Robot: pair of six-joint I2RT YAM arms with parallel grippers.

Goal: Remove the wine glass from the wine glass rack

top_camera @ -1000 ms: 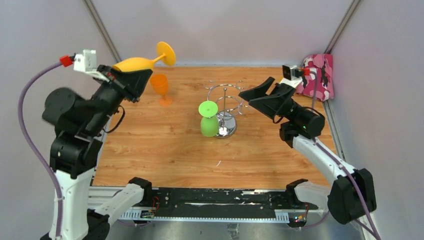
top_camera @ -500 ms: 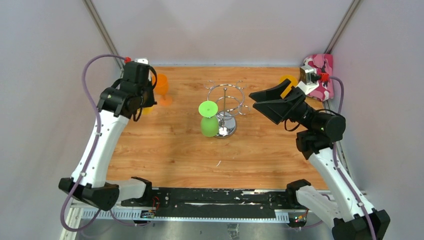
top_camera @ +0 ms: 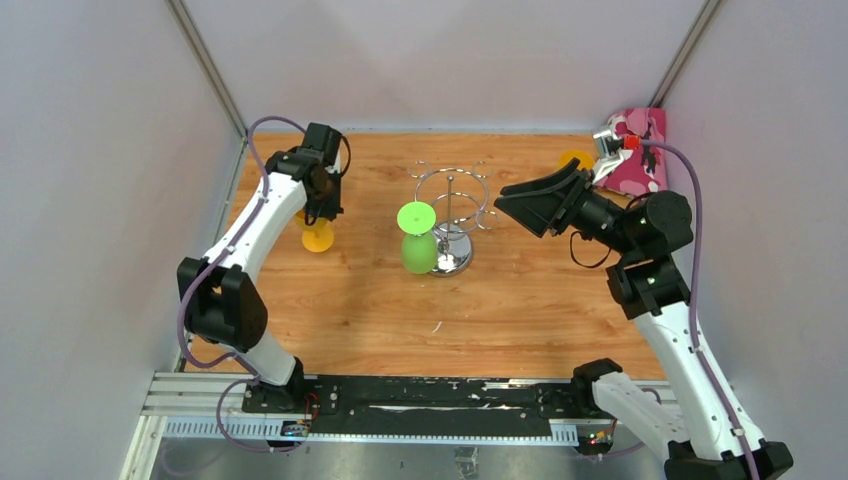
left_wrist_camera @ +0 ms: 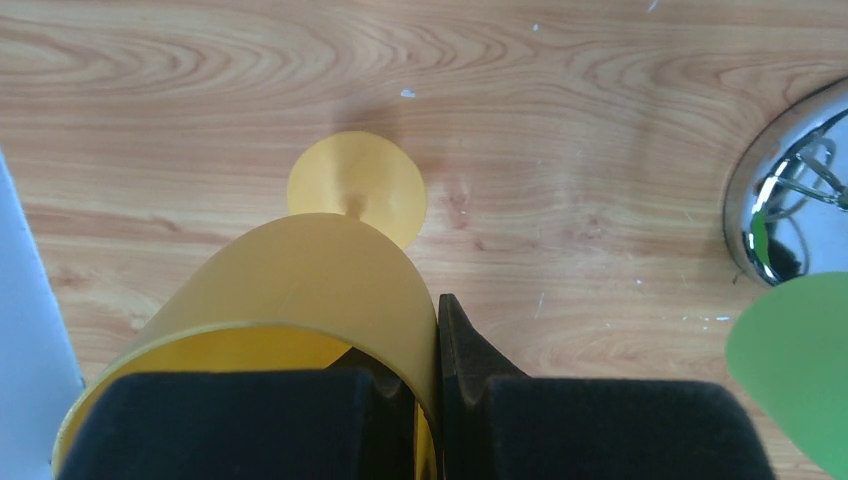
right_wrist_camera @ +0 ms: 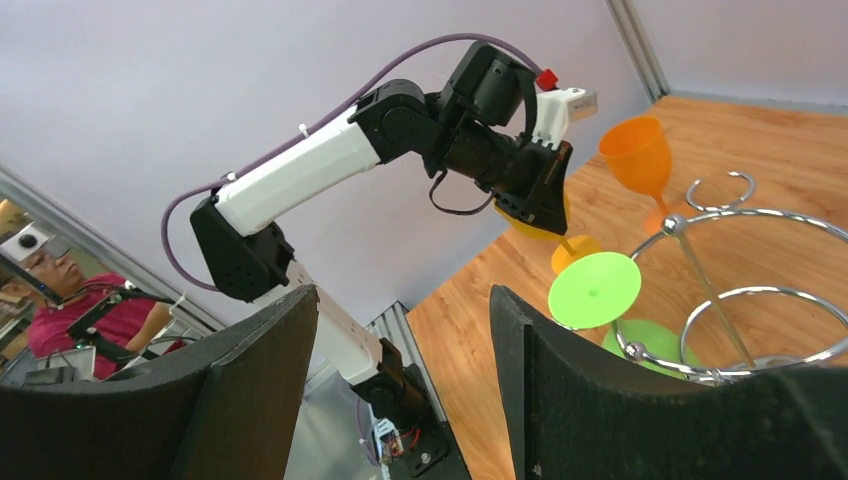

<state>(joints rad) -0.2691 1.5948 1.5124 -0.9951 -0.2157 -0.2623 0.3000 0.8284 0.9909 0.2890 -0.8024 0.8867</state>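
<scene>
The chrome wine glass rack (top_camera: pixel 452 200) stands mid-table on its round base (left_wrist_camera: pixel 785 215). A green wine glass (top_camera: pixel 418 245) hangs upside down on its near-left arm, foot up (right_wrist_camera: pixel 594 290). My left gripper (top_camera: pixel 322 200) is shut on the rim of a yellow wine glass (left_wrist_camera: pixel 300 290), one finger inside the bowl and one outside. That glass is upright, left of the rack, with its foot (top_camera: pixel 318 238) at or just above the wood. My right gripper (top_camera: pixel 522 205) is open and empty, just right of the rack, level with its top ring (right_wrist_camera: pixel 760 300).
An orange wine glass (right_wrist_camera: pixel 635 150) stands upright behind the left gripper, near the back wall. A pink patterned bag (top_camera: pixel 637 150) lies in the back right corner, with a yellow disc (top_camera: pixel 575 158) beside it. White walls enclose the table on three sides.
My left arm has swung from high at the left down over the table, turning the yellow glass upright and lowering it. My right gripper shifted slightly and stays open.
</scene>
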